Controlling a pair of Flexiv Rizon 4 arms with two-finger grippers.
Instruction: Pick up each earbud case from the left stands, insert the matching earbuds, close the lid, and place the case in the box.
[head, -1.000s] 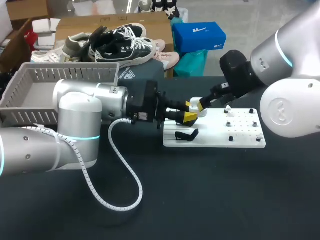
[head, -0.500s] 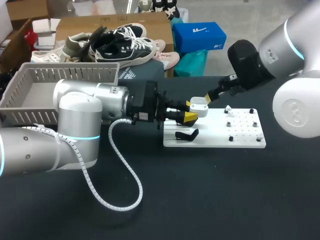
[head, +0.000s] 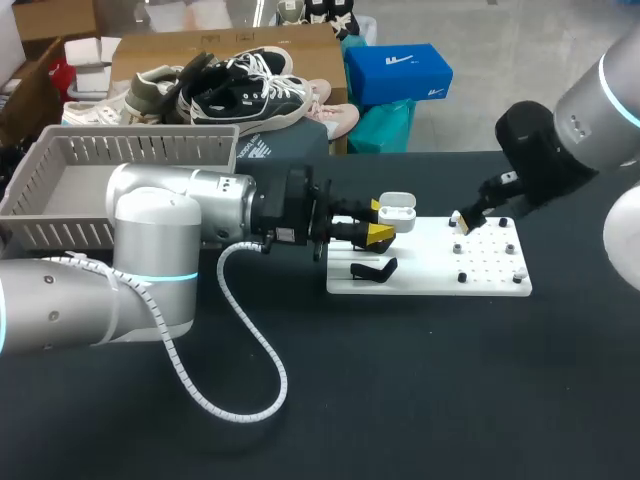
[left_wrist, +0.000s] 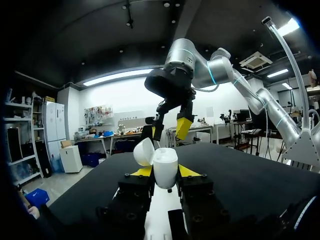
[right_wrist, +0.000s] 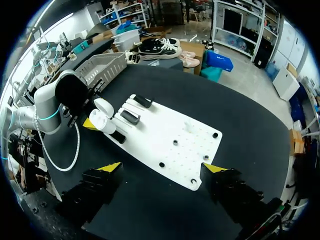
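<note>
- The grey mesh plastic basket stands at the black table's far left corner.
- The right gripper has drawn back from the case to the far right part of the flat white peg board, its fingers spread and empty.
- The left gripper clamps the small white earbud case over the board's left end. The lid is open, so I judge it ready for filling.

The bench has a plain black top. A flat white plate lies on it, right of the middle, with its long side running across. Small dark studs stand upright, well apart, on the plate's right half.
</note>
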